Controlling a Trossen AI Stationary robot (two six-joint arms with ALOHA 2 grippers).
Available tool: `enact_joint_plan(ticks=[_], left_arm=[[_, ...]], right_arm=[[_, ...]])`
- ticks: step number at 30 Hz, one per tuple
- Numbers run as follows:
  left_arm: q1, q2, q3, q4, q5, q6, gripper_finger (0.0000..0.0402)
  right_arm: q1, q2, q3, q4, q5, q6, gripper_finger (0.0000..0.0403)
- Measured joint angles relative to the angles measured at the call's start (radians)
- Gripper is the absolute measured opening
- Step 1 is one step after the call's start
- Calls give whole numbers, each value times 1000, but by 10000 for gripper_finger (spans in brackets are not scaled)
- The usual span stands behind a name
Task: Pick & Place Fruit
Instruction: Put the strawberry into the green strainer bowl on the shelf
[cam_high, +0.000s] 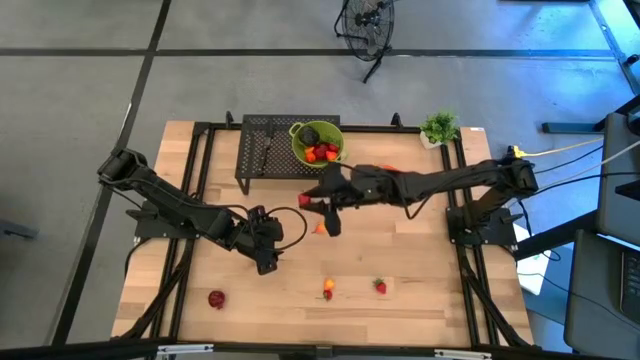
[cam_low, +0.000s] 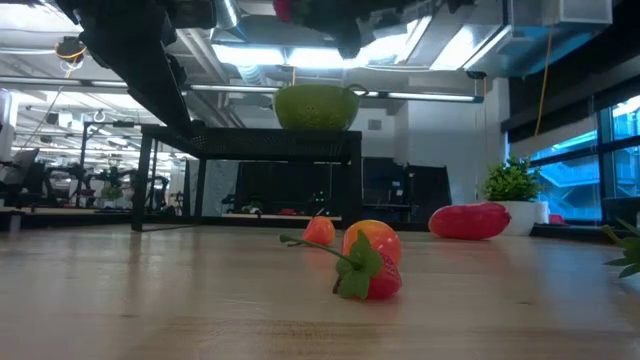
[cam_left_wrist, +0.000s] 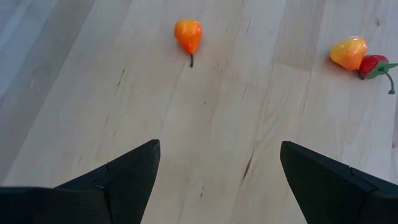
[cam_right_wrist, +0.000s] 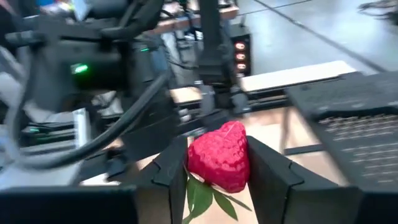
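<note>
My right gripper (cam_high: 312, 203) hangs above the table's middle, in front of the black rack, shut on a red strawberry (cam_right_wrist: 219, 157). My left gripper (cam_left_wrist: 219, 163) stands open over bare wood left of centre (cam_high: 266, 262), with nothing between its fingers. An orange fruit (cam_high: 320, 228) lies on the table just below the right gripper. Near the front edge lie a red piece (cam_high: 216, 298), an orange-and-red pair (cam_high: 328, 290) and another red piece (cam_high: 380, 287). The lime-green bowl (cam_high: 317, 142) on the rack holds red fruit and one dark green piece. My right gripper pinches the strawberry by its two opposite sides (cam_right_wrist: 194, 163) between its two fingers. The fingers reach almost level from the table's right side. The strawberry is lifted clear of the table, and its green leaves (cam_right_wrist: 202, 196) hang below the fingers.
The black wire rack (cam_high: 262, 150) stands at the back centre with the bowl on it. A small potted plant (cam_high: 438, 127) is at the back right. A bigger red oblong piece (cam_low: 470, 220) lies on the table near the plant. Open wood lies between the arms and the front edge.
</note>
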Motion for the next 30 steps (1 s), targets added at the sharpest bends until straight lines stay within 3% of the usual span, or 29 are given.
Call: enact_joint_plan(ticks=[10, 17, 24, 30], left_arm=[[0, 0, 0, 0, 0, -8, 329], [0, 0, 0, 0, 1, -8, 329], [0, 0, 0, -1, 1, -8, 329], [0, 3, 0, -5, -25, 3, 329]], right_arm=[[-51, 0, 164, -274, 77, -122, 169], [-102, 0, 203, -373, 159, -189, 106], [-138, -1, 203, -445, 153, -188, 35], [-119, -30, 203, -571, 151, -199, 4]])
